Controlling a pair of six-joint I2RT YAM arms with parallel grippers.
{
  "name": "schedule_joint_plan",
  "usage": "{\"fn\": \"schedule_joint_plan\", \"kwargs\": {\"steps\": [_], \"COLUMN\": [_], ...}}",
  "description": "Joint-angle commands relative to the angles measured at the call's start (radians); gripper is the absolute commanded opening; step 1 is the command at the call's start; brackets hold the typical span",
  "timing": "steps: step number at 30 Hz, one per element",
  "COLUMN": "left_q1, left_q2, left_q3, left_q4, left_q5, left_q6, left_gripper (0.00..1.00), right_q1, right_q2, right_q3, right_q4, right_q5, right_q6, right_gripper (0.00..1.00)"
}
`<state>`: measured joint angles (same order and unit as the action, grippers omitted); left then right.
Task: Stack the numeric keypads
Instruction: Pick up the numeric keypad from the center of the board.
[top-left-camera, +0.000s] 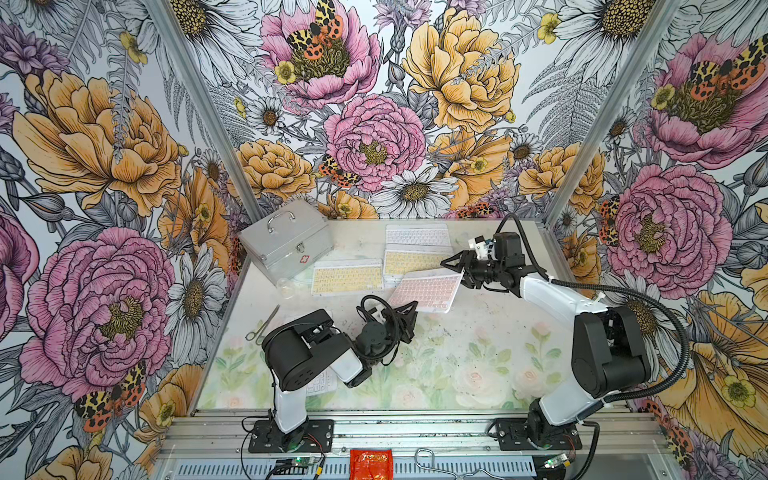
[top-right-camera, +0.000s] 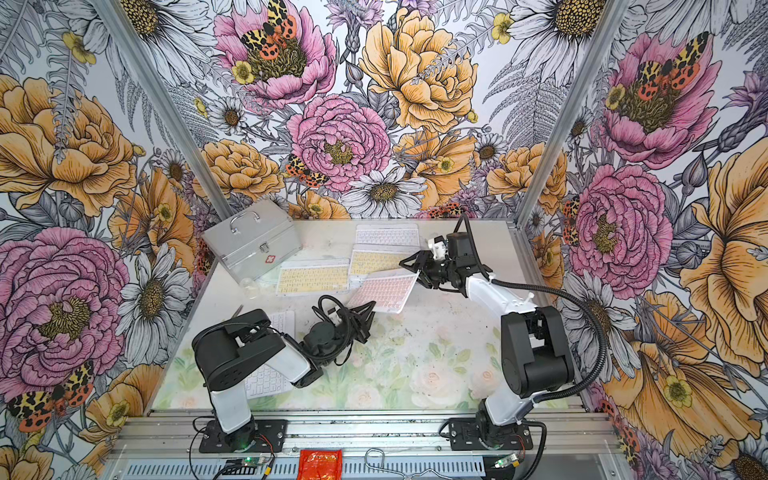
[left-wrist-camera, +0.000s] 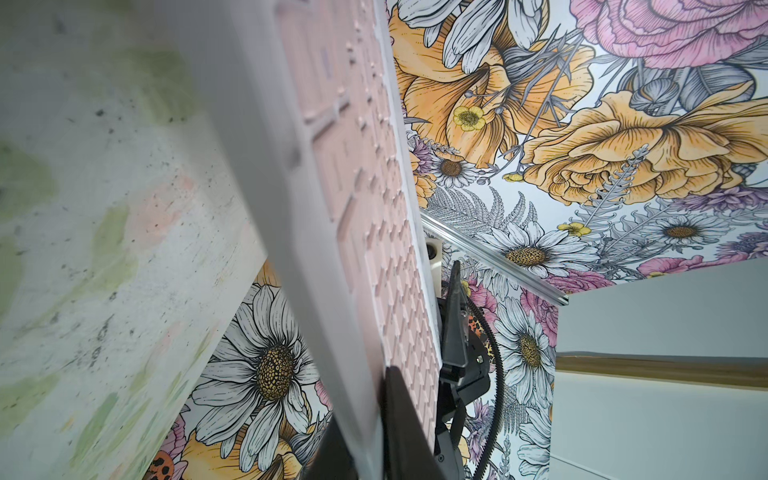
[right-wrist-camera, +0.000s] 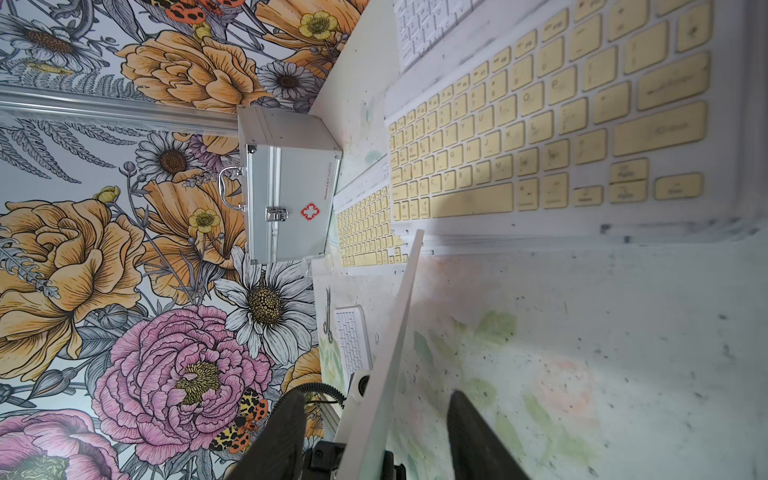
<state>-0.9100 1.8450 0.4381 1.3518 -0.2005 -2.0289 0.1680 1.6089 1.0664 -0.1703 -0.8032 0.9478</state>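
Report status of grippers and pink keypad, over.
Left gripper jaws shut on pink keypad. Right gripper jaws open astride its opposite edge. Keypad tilted; nearest yellow keypad close behind.

A metal case (top-left-camera: 286, 245) stands at the far left corner of the table (top-left-camera: 457, 345). To its right, the far keypad (top-left-camera: 417, 235) lies at the back, with the middle keypad (top-left-camera: 409, 262) just before it. The left keypad (top-left-camera: 347, 277) lies beside the case. Before these, the tilted keypad (top-left-camera: 426, 289) hangs between the left gripper (top-left-camera: 411, 308), clamped on its near corner, and the right gripper (top-left-camera: 457, 272), which straddles its right edge. Scissors (top-left-camera: 262, 328) lie left of the left arm, and the near keypad (top-right-camera: 266, 380) lies beneath it.
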Motion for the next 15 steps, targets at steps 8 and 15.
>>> {"fn": "schedule_joint_plan", "kwargs": {"steps": [8,15], "left_q1": [0.0,0.085], "left_q2": [-0.099,-0.148], "left_q3": [-0.048,-0.009], "left_q4": [-0.05,-0.098], "left_q5": [-0.033,0.03], "left_q6": [0.015,0.077], "left_gripper": [0.0,0.0], "right_q1": [-0.079,-0.108], "right_q2": [-0.102,-0.126], "right_q3": [-0.02,0.011], "right_q4": [0.006,0.006], "right_q5": [-0.095,-0.117], "right_q6": [-0.05,-0.052], "right_gripper": [0.66,0.83]}}
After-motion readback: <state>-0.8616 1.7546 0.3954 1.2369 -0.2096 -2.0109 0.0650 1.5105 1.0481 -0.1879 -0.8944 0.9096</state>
